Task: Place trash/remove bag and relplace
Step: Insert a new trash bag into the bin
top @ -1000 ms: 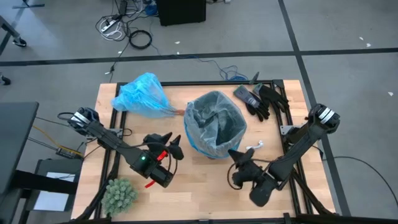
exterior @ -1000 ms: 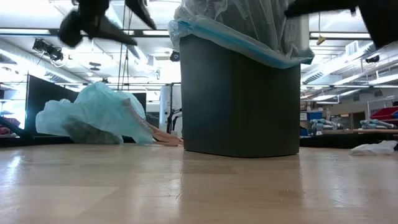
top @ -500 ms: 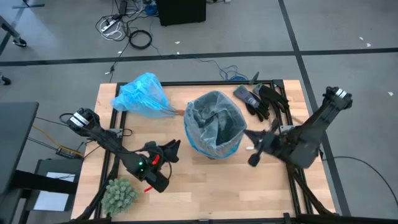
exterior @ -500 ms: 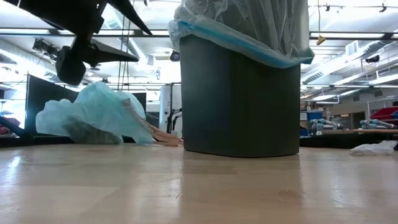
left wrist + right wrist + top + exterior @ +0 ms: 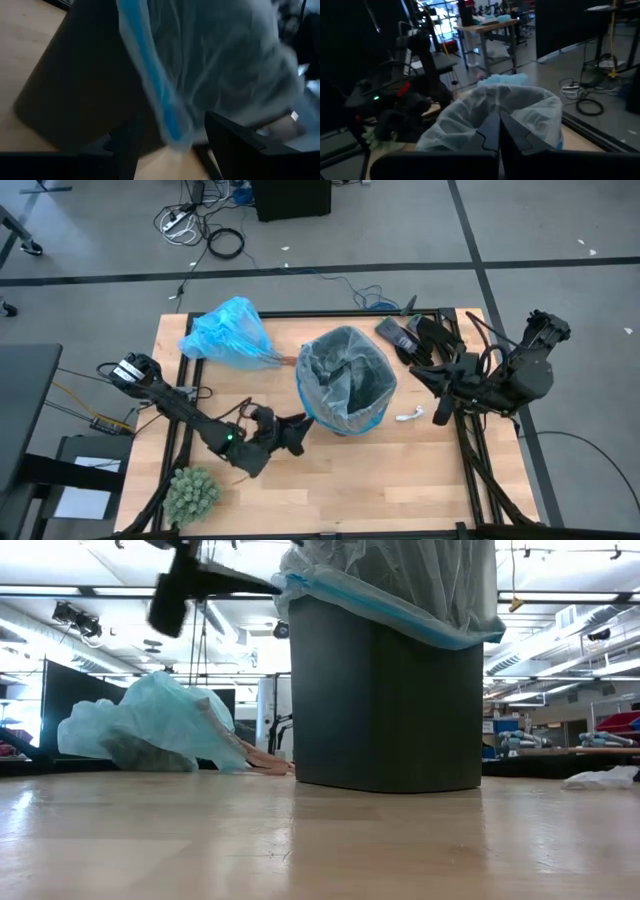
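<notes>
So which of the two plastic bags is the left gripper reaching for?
The pale grey-blue liner fitted in the dark bin; the left gripper, open, is at its blue rim. The bright sky-blue bag lies bunched apart on the table.

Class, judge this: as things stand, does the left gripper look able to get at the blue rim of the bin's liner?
Probably yes: the left gripper, fingers open, sits right at the liner's blue rim, nothing between them.
</notes>
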Motion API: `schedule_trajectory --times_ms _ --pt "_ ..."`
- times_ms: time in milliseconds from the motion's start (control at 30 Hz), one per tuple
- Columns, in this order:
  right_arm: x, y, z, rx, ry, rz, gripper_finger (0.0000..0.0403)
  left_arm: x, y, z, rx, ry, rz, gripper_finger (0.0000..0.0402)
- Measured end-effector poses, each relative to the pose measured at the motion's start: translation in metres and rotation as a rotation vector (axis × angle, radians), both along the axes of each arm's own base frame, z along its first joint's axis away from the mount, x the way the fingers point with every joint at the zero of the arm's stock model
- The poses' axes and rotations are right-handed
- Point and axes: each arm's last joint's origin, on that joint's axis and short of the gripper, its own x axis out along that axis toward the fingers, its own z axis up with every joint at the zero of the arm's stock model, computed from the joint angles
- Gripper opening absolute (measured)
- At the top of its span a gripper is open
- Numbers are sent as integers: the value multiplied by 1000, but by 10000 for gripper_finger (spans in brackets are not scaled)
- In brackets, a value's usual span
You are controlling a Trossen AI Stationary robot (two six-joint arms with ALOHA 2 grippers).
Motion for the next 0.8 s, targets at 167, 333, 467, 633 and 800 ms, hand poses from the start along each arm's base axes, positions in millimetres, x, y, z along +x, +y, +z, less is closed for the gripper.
schedule_trajectory --times_ms 167,333,467,633,800 --pt "-5 -4 1 -1 3 10 0 11 19 12 -10 -56 31 223" --pt "-6 -1 -5 16 21 34 0 12 42 5 -55 -41 105 223" --pt "-8 2 -12 37 41 57 0 9 60 -13 -124 -25 184 211" --pt "-11 4 -18 69 53 78 0 5 79 -32 -145 26 228 184" --pt "-11 5 -20 78 61 79 0 3 98 -45 -162 75 240 162"
